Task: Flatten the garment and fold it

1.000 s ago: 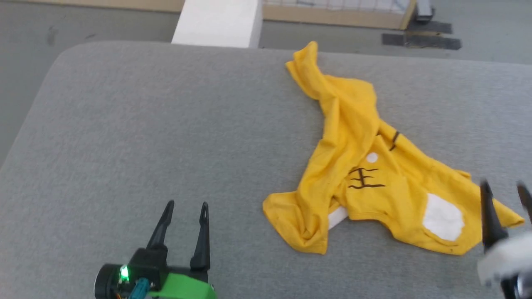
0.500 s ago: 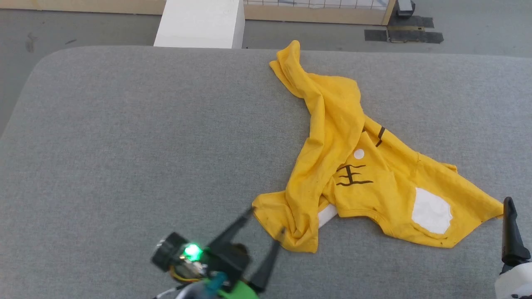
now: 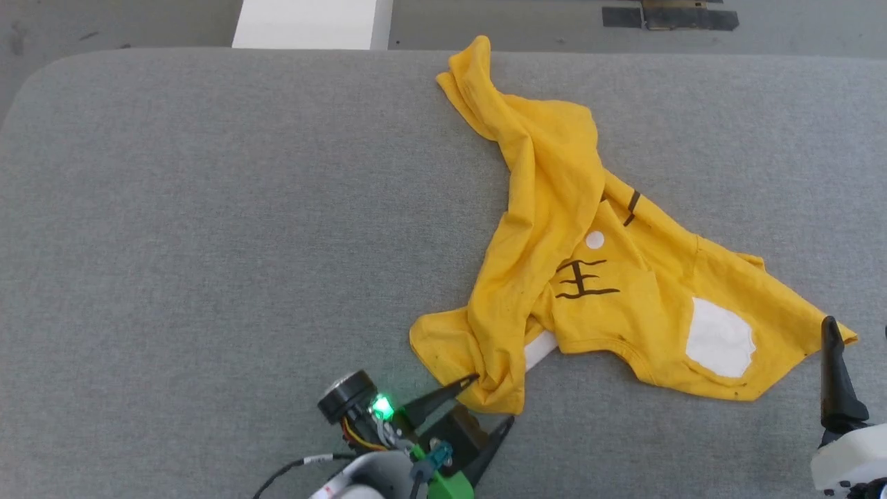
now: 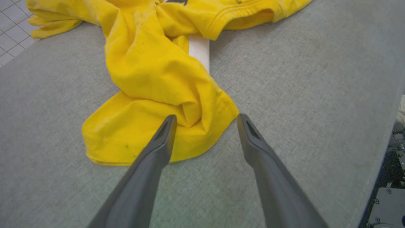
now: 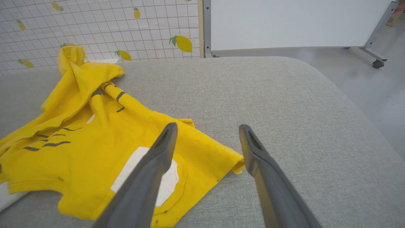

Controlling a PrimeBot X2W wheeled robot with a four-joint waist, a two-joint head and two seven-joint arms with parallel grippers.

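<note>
The left gripper (image 4: 206,116) holds its fingers spread at the near left corner of the yellow T-shirt (image 3: 589,277). The bunched fold lies between the tips, and I cannot tell whether they touch it. The shirt sprawls crumpled on the grey padded surface (image 3: 208,242), right of centre. At its right corner the right gripper (image 5: 208,126) hovers, fingers spread, with the corner's tip between them.

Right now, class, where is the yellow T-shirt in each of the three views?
Head view: the garment lies right of centre.
Left wrist view: garment upper left, reaching the open left pincer.
Right wrist view: garment in the left half.
Shared landmark: white strip beside its bunched fold.
</note>
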